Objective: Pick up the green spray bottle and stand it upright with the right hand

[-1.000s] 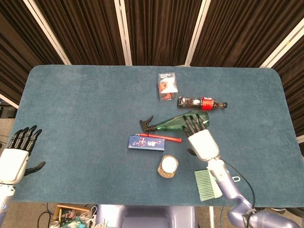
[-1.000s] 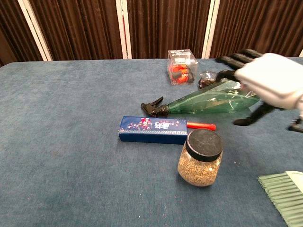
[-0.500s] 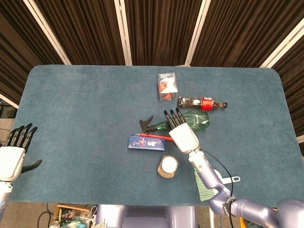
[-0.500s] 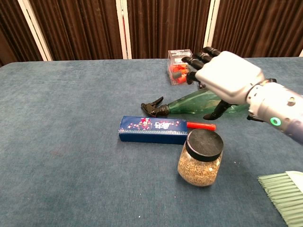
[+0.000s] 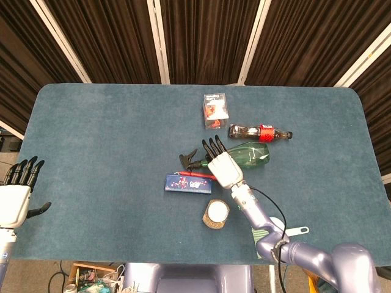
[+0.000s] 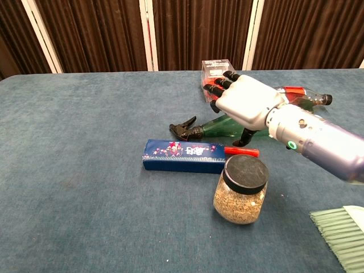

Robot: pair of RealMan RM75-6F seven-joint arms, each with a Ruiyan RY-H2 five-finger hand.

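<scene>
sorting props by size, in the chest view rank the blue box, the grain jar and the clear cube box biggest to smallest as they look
1. blue box, longest of the three.
2. grain jar, though it sits nearest the camera, so its lead over the cube is unsure.
3. clear cube box, farthest back and partly hidden by the right hand.

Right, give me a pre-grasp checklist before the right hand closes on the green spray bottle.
1. Green spray bottle lying on its side, black nozzle pointing left: ok.
2. Right hand over the bottle's neck end: ok.
3. Right hand's fingers apart, holding nothing: ok.
4. Fingers touching the bottle: cannot tell.
5. Room near the bottle: not ok; red pen, blue box and jar sit close in front, cola bottle behind.
6. Left hand at the table's left edge, away from the work: ok.
</scene>
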